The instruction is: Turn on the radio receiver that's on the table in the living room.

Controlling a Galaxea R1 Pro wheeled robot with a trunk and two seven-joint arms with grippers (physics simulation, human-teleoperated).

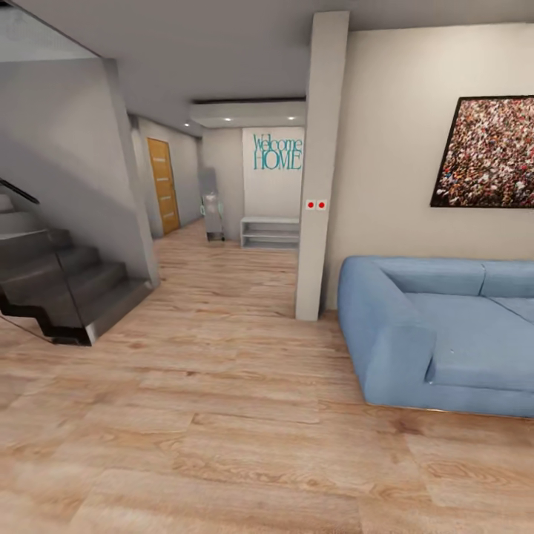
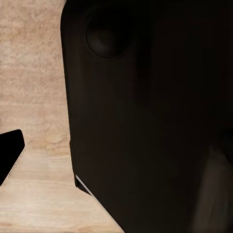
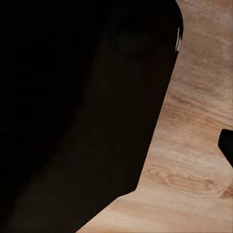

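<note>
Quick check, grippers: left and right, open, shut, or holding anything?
Left: cannot be told; fingers not discernible.
Right: cannot be told; same.

Light wood plank floor (image 1: 222, 415) with visible grain and a soft satin sheen is running through the room. A blue sofa (image 1: 437, 334) is showing a matt, cloth-like cover. The walls (image 1: 386, 148) and the pillar (image 1: 319, 163) are looking smooth, painted and matt. The dark stairs (image 1: 67, 289) are looking smooth and faintly glossy. A far door (image 1: 163, 185) is showing warm orange wood. In both wrist views, a smooth, matt black body (image 2: 145, 121) is sitting over the grained wood floor.
</note>
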